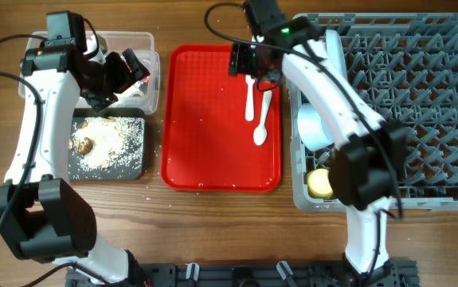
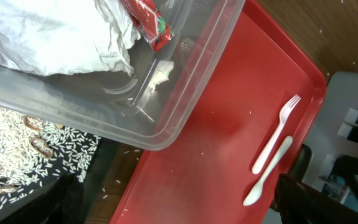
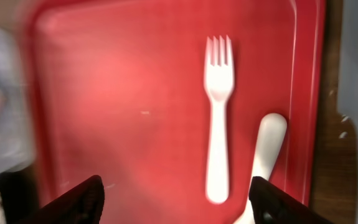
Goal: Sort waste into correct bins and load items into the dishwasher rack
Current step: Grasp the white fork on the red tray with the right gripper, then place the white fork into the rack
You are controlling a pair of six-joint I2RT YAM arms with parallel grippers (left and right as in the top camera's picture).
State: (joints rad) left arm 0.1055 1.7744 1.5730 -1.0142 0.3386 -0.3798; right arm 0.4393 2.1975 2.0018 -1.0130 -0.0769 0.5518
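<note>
The right end effector (image 3: pixel 177 186) hangs with its fingers spread wide and empty over the white plastic fork (image 3: pixel 218 118). The fork lies flat just beside the spoon (image 3: pixel 267 146) on the glossy red tray (image 3: pixel 122 93), mid-desk toward the far edge. Both look light, thin, stiff and slick, probably best pinched across the narrow handle. The left end effector (image 1: pixel 123 73), apparently open too, hovers over the clear tub (image 1: pixel 147 36) near the far left corner.

Left gripper (image 1: pixel 127 73) jaws apart, right gripper (image 3: pixel 179 202) jaws spread wide
</note>
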